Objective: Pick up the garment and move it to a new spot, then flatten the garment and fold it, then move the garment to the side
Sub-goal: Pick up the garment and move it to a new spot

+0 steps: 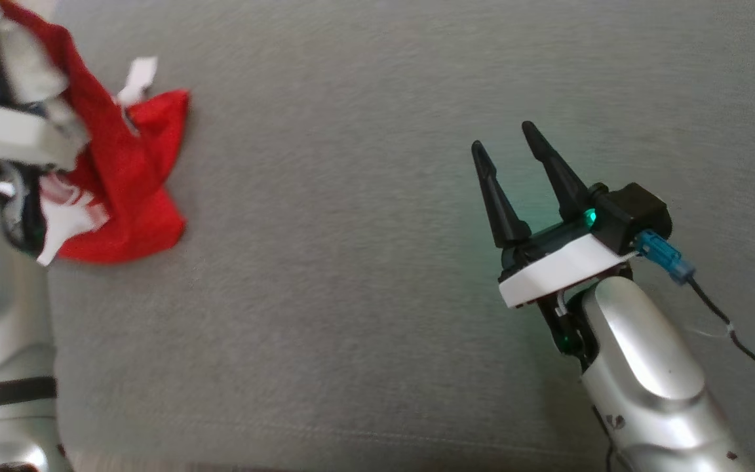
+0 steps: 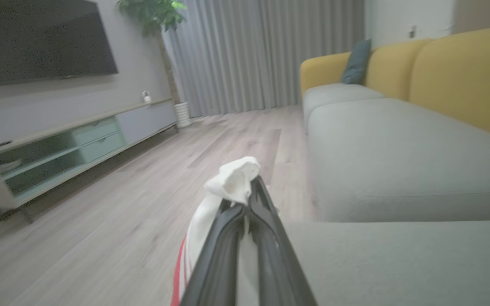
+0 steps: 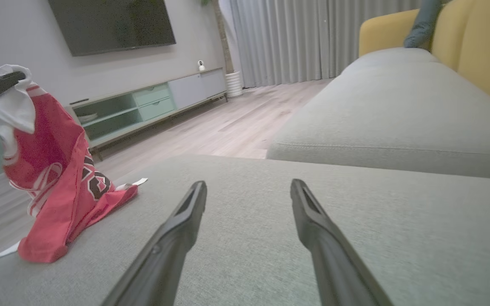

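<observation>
Over the sofa cushion, left hand grips the red jersey by its white trim; right hand hangs released, well apart; TV console beyond.

Grey sofa, wall television, grey curtains, wooden floor

Left pincer clamped tight on garment, raised. Right pincer spread wide, fingers pointing forward, holding nothing.
</observation>
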Tool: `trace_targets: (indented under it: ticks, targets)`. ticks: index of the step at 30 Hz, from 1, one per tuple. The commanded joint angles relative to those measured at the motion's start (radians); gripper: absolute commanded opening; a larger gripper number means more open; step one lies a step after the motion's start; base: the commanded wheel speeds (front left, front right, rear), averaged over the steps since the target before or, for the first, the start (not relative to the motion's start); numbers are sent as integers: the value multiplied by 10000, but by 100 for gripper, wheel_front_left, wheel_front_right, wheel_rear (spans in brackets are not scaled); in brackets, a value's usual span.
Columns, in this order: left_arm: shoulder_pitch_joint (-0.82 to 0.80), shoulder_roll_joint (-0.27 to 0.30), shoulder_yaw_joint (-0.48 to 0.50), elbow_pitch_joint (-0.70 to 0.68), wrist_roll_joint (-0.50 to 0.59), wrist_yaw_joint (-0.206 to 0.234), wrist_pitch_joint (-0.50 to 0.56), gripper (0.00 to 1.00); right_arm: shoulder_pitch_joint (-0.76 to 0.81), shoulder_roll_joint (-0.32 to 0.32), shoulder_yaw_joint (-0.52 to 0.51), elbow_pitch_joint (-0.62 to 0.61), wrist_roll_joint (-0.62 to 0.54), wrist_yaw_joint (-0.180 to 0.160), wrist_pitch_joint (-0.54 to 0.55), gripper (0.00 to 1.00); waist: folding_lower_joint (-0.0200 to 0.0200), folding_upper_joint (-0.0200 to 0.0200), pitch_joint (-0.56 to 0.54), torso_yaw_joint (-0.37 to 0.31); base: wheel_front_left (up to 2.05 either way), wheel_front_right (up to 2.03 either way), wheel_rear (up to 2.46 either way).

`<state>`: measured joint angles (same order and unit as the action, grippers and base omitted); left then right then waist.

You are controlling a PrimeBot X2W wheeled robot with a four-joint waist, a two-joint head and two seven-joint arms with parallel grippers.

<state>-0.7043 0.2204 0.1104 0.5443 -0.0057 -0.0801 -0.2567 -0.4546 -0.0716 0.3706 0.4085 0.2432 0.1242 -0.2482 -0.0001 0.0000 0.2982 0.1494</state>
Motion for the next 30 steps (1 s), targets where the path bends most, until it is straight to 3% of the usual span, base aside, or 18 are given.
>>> trace_targets:
  ticks: [1, 11, 13, 19, 23, 28, 30]
  targets:
    - [-399, 333, 16, -525, 100, -71, -51, 0, 132, 211, 214, -318, 210, 65, -127, 100, 1, 0, -529, -787, 0, 0, 0]
    - [-955, -619, -2075, -1401, -71, -454, -51, 0, 385, 213, 317, -773, 961, 65, -134, 100, 1, 0, -978, -3227, 0, 0, 0]
    - [-1127, -943, -2670, -1601, -299, -484, -51, 0, 450, 213, 282, -824, 1060, 65, -134, 100, 1, 0, -1033, -3986, 0, 0, 0]
    - [-1326, -1395, -3540, -1869, -733, -499, -51, 0, 607, 213, 188, -834, 1159, 65, -134, 100, 1, 0, -1105, -5020, 0, 0, 0]
    - [-1208, -1615, -4091, -1947, -1160, -502, -51, 0, 762, 213, 13, -869, 1186, 65, -135, 100, 1, 0, -1120, -5401, 0, 0, 0]
    - [-640, -1689, -4518, -1711, -1557, -368, -51, 2, 868, 213, -168, -915, 1176, 65, -135, 100, 1, 0, -1047, -5319, 0, 0, 0]
    - [-242, -1695, -4575, -1517, -1638, -226, -51, 91, 885, 213, -219, -889, 1166, 65, -135, 100, 1, 0, -1034, -5126, 0, 0, 0]
